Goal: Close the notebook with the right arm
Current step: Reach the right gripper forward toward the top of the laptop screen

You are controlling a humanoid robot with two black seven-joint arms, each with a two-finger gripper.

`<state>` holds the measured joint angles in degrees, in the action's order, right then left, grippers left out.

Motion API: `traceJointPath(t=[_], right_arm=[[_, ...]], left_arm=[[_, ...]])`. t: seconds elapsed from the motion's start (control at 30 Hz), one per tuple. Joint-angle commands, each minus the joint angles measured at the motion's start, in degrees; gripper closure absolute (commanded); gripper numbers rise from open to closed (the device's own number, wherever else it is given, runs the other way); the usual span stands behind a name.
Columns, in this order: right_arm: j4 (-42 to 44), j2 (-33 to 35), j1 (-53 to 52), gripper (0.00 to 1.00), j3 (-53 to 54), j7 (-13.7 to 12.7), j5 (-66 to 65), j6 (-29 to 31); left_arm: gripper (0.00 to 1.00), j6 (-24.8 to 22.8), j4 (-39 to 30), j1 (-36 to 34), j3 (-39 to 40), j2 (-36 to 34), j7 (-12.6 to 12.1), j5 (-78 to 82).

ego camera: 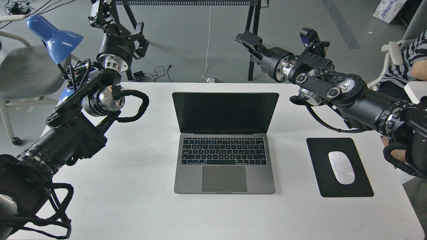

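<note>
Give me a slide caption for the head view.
Open notebook on white table; right claw raised behind its lid.

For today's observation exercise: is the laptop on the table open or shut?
Open. The notebook has its dark screen raised, and its keyboard and trackpad are exposed. The right gripper is behind it, not touching.

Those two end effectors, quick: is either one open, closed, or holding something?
Left end effector: holds nothing; open.
Right end effector: holds nothing; open.
</note>
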<state>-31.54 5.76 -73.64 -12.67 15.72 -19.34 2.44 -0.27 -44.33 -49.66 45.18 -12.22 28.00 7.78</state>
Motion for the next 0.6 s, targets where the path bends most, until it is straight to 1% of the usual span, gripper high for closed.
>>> traceJointPath(t=[0.0,0.17,0.37,0.57], right_arm=[[-0.10,-0.75,0.16,0.00,-1.65,0.01,0.01,0.19],[-1.41,-0.84,0.25,0.00,-1.74,0.01,0.09,0.72],[-5.81,-0.40,-0.02,0.00,-1.74,0.01,0.09,2.22],[-6.42,-0.40,0.34,0.00,-1.83,0.01,0.09,2.22]], left_arm=[[0.00,0.00,0.03,0.00,0.00,0.00,0.00,-0.05],[0.00,0.00,0.03,0.00,0.00,0.00,0.00,-0.05],[0.00,0.00,0.03,0.00,0.00,0.00,0.00,0.04],[0.00,0.00,-0.05,0.00,0.00,0.00,0.00,0.04]])
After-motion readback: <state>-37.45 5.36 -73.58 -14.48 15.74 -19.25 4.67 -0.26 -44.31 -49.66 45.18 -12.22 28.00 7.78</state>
